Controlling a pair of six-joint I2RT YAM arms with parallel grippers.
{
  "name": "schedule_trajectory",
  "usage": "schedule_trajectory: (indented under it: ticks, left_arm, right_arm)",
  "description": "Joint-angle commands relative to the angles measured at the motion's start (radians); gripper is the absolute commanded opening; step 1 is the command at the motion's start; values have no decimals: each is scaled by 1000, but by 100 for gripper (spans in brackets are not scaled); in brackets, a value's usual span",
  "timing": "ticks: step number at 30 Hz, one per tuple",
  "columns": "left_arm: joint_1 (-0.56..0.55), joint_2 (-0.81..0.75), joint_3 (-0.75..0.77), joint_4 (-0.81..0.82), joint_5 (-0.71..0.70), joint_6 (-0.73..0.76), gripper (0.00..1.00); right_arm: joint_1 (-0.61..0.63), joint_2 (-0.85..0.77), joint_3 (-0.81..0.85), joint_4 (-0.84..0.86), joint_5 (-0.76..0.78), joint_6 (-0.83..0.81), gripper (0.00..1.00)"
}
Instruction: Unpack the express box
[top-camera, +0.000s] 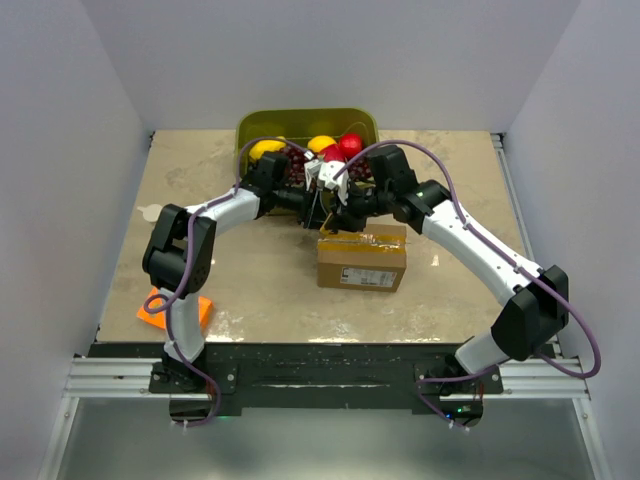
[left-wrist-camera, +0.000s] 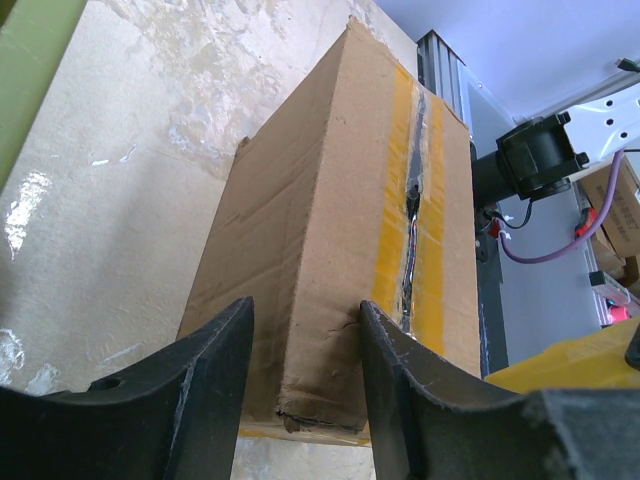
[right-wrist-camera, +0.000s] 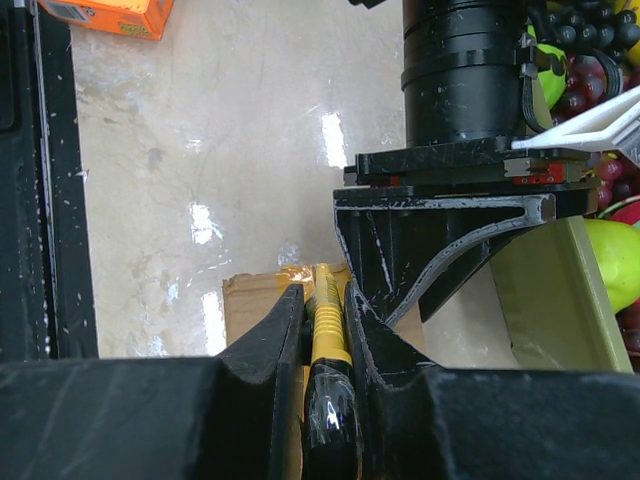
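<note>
Above the box's left end, your right fingers (right-wrist-camera: 275, 340) clamp a yellow cutter (right-wrist-camera: 328, 320), left fingers (left-wrist-camera: 215, 370) apart; cardboard seems stiff, light: grip its ends.

Matt cardboard express box (left-wrist-camera: 300, 230), glossy yellow tape (left-wrist-camera: 392, 200), glossy plastic cutter (right-wrist-camera: 326, 325).

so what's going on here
Two arms are working at the express box mid-table. The right jaws are shut on a yellow-and-black tool, probably a cutter, at the left end of the box's taped seam. The left jaws stand apart at one end of the box. The tape seam looks slit; the flaps are closed.
</note>
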Motion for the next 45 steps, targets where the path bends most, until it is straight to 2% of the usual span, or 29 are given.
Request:
schedule_trajectory:
  ticks: [1,10,17,29,45]
  left_arm:
    - [-4,23,-31,-21,-96,11,50]
    - [-4,24,-31,-24,-101,15,50]
    - [-4,23,-33,-36,-102,37,50]
    - [20,26,-16,-53,-88,91,42]
    - [28,54,22,-101,-81,150,35]
  right_arm:
    - [3,-3,-15,4,-34,-27,0]
    - [3,-6,-47,-25,-9,-71,0]
    - [-6,34,19,-200,23,-164,0]
    - [-98,94,139,-366,20,-233,0]
    - [-150,65,130,-423,37,-239,0]
